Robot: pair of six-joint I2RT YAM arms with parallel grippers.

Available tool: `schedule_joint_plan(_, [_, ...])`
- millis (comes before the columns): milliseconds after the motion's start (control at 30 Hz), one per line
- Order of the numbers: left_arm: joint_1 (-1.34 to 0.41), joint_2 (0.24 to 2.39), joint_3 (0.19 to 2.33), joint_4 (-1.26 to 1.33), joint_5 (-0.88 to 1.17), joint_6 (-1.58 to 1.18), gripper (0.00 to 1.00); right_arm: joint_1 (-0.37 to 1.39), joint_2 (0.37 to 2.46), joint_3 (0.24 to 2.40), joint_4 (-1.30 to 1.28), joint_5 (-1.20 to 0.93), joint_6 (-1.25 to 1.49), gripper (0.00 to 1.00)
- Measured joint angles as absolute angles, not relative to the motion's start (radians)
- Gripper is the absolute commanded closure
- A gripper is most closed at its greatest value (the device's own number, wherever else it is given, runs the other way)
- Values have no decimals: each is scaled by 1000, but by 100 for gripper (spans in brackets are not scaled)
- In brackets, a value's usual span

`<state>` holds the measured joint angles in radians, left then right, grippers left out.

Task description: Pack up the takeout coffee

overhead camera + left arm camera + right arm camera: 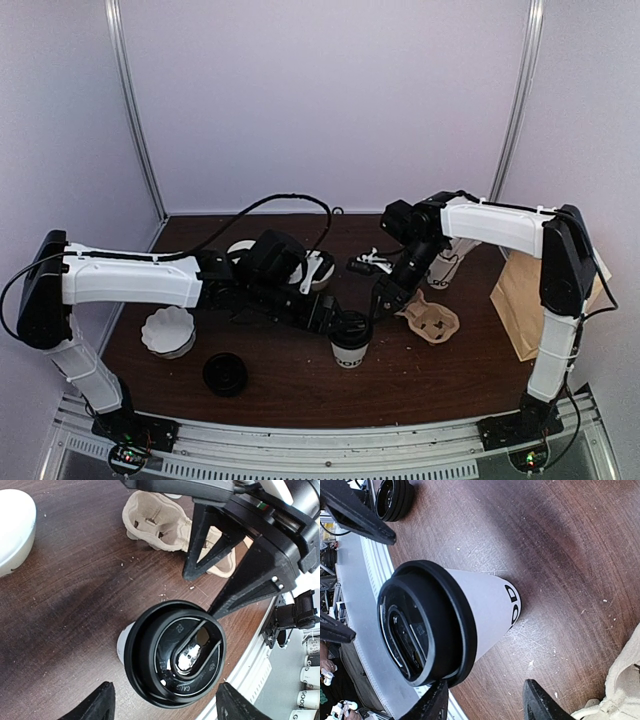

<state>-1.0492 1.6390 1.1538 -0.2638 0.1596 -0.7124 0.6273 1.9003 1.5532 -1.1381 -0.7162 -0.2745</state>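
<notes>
White cup (490, 607), black lid (422, 625), upright.

Seen from above, the table holds one lidded takeout coffee cup (350, 342) near the middle, one stack of black lids (225, 373) near left, and one stack of white fluted pieces (168, 333) at left. There is one moulded pulp cup carrier (432, 323) right of centre and one brown paper bag (522, 300) at the right edge. Two robot arms reach in, a left arm (130, 280) and a right arm (500, 228), and at least two white open containers, one far white container (238, 248) and one middle white container (320, 270), show partly behind the left one.
</notes>
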Motion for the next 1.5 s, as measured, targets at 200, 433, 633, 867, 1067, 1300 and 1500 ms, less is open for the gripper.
schedule_joint_plan(200, [-1049, 1639, 1154, -279, 158, -705, 29, 596, 1880, 1517, -1150, -738, -295, 45])
schedule_joint_plan(433, [-1048, 1552, 1074, -321, 133, -720, 36, 582, 1872, 1472, -1159, -787, -311, 45])
schedule_joint_plan(633, [-1039, 1510, 1008, -273, 155, -816, 49, 582, 1872, 1473, -1159, -838, -311, 47])
schedule_joint_plan(867, [-1033, 1572, 999, -203, 200, -870, 51, 582, 1882, 1488, -1158, -860, -308, 52])
schedule_joint_plan(1067, [-1015, 1577, 1000, -174, 215, -878, 52, 582, 1897, 1488, -1158, -871, -307, 53])
schedule_joint_plan(1300, [-1001, 1612, 1002, -150, 224, -880, 54, 582, 1912, 1493, -1157, -883, -307, 54])
schedule_joint_plan(1500, [-991, 1633, 1002, -136, 246, -881, 54, 580, 1933, 1502, -1158, -888, -307, 54])
